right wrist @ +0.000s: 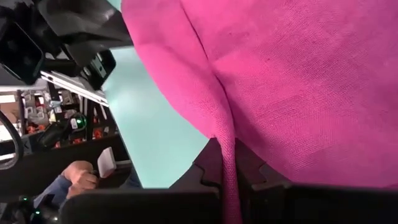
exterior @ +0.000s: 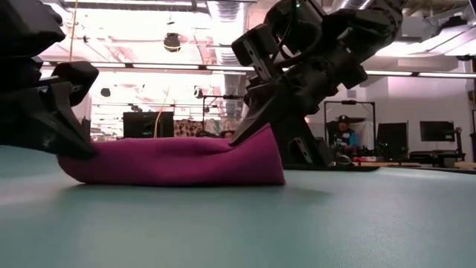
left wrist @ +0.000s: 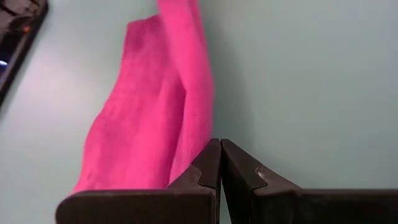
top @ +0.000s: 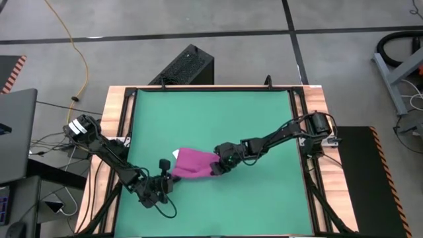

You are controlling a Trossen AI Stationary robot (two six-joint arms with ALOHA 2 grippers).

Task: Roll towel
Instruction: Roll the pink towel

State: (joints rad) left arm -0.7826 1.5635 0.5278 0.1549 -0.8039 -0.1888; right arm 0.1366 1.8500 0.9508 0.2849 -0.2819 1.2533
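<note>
The magenta towel (top: 192, 163) lies bunched and folded on the green mat (top: 211, 119), with a white tag (top: 175, 154) at its far left edge. My right gripper (top: 217, 168) is shut on the towel's right end, which rises into a peak (exterior: 262, 140) in the low view. My left gripper (top: 166, 173) is shut with nothing between its fingers (left wrist: 219, 148). It stands at the towel's near left end (exterior: 83, 152). My left gripper touches the towel's left end with the outer side of one shut finger, against a folded edge (left wrist: 194, 142). The fingers slant down from the table's near left. The towel lies flat on the mat there. My right gripper pinches a raised fold of cloth (right wrist: 225, 146) at the towel's right end between its two fingers. The fingers slant down from the table's right. That end is pulled up a little, and the rest of the towel (exterior: 171, 162) lies on the mat.
A wooden frame (top: 119, 132) borders the mat. A black box (top: 188, 66) stands beyond the far edge and a laptop (top: 13, 132) is off to the left. In the room behind sits a person (exterior: 343, 134). A person's hand (right wrist: 78, 174) shows past the table.
</note>
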